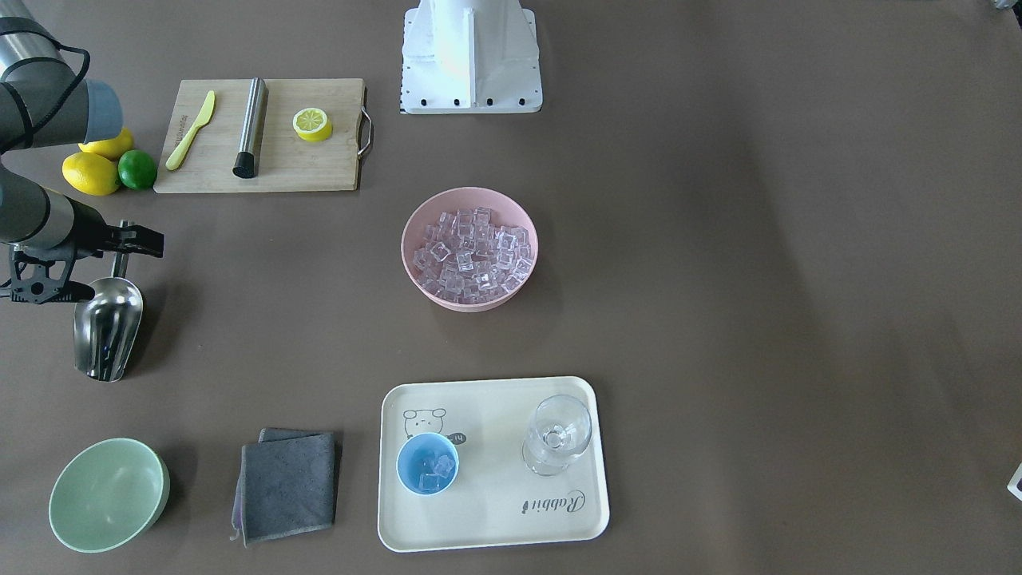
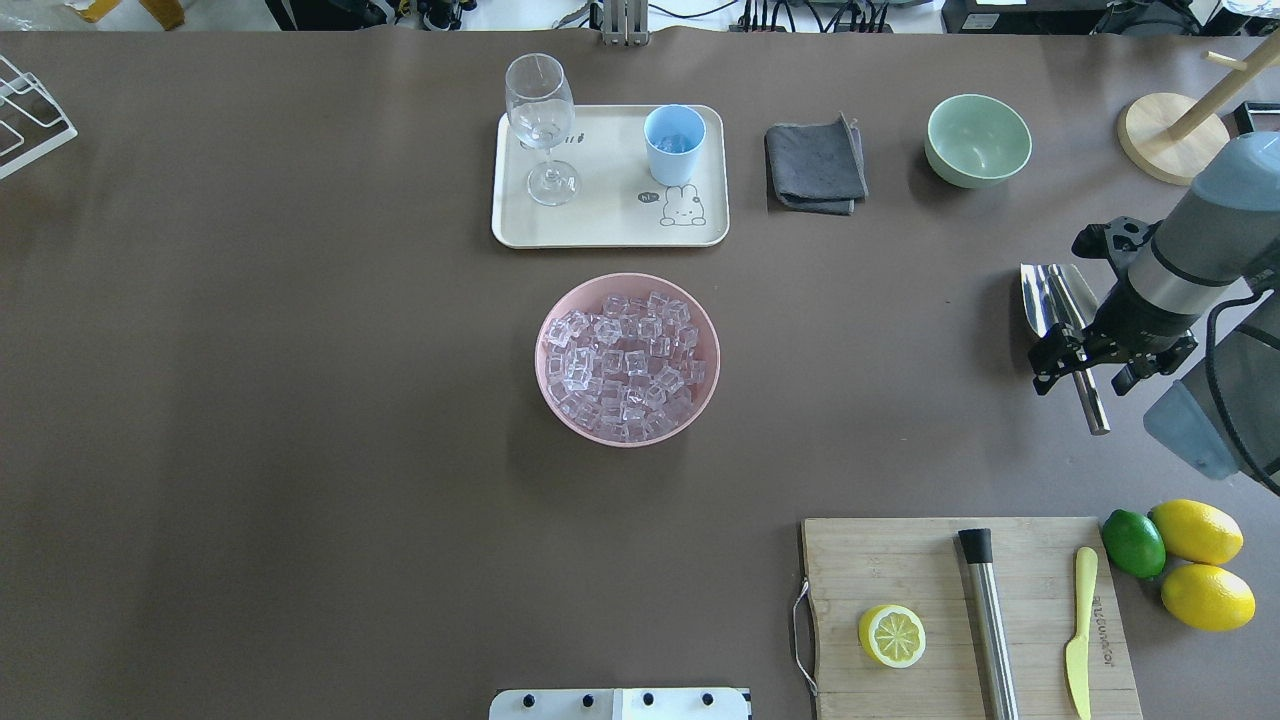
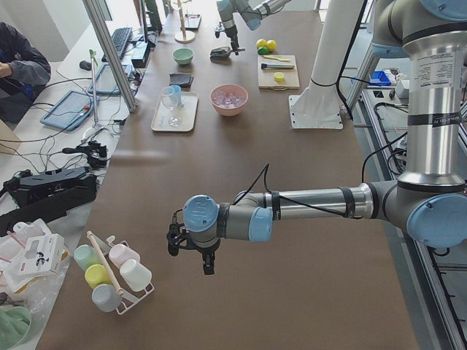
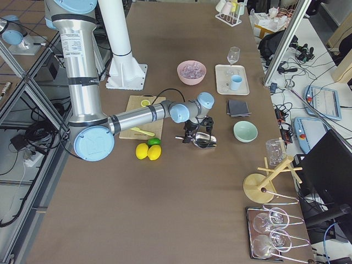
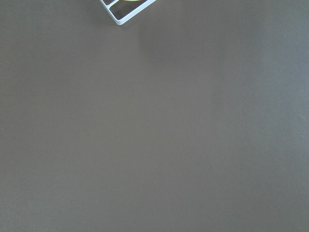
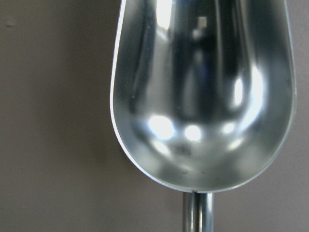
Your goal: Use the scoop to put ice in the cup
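Lying flat on the brown table (image 1: 718,319) at the robot's right side is the one scoop (image 1: 108,331), its trough bare and shiny in the right wrist view. The right gripper (image 2: 1088,372) hangs over the scoop's short handle with its claw released. One black finger stands on each side of the handle, well apart, and neither can be seen touching it.

The single light-blue cup (image 1: 428,463) stands on the cream tray (image 1: 495,511), near the middle of the table's far edge from the robot. Ice (image 1: 435,469) lies inside the cup: roughly three cubes, though they blur together. Beside the cup on the same tray stands one clear stemmed glass (image 1: 557,435), upright. Between the tray and the robot's base sits one pink bowl (image 1: 407,231), heaped with far more cubes than can be counted.

One folded grey cloth (image 1: 289,483) lies near the tray, and one pale green bowl (image 1: 108,495) sits beyond the cloth. One wooden cutting board (image 1: 319,168) carries three things: a half lemon (image 1: 311,124), a yellow knife (image 1: 192,129) and a steel cylinder (image 1: 251,128) with a black end. Two whole lemons (image 1: 90,173) and one lime (image 1: 136,168) are bunched just beside the board.

The left gripper (image 3: 204,255) hangs over bare table at the robot's left end. Whether its claw is released or clenched cannot be told.
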Motion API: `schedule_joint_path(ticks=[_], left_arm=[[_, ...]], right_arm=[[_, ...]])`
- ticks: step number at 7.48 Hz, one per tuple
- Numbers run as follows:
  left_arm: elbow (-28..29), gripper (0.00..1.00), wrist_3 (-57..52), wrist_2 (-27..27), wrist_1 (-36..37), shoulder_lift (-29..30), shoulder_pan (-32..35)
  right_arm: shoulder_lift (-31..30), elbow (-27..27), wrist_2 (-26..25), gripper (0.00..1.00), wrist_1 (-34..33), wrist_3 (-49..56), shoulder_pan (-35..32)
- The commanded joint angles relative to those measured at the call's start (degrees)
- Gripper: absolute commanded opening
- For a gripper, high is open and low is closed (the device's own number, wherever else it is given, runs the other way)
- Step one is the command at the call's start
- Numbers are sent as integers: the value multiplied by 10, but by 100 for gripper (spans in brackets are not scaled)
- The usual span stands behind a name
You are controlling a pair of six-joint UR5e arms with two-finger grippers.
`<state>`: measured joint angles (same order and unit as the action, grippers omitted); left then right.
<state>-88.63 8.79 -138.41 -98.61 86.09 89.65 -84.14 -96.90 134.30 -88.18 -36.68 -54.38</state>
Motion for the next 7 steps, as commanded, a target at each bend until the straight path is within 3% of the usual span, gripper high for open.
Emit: schedule_joint_path(ticks=[1,3,6,7], left_arm=[[0,98,0,0,0,0,0],[0,98,0,0,0,0,0],[-1,99,0,-2,0,0,0],[0,99,0,-1,0,0,0]], right_arm=[[6,-49,-15,100,22,6,-92],[-9,-87,-24,100,13,46,-188],[-22,-80,-22,100,-148,372,-329],[-52,-46,-19,100,-142,407,-375]])
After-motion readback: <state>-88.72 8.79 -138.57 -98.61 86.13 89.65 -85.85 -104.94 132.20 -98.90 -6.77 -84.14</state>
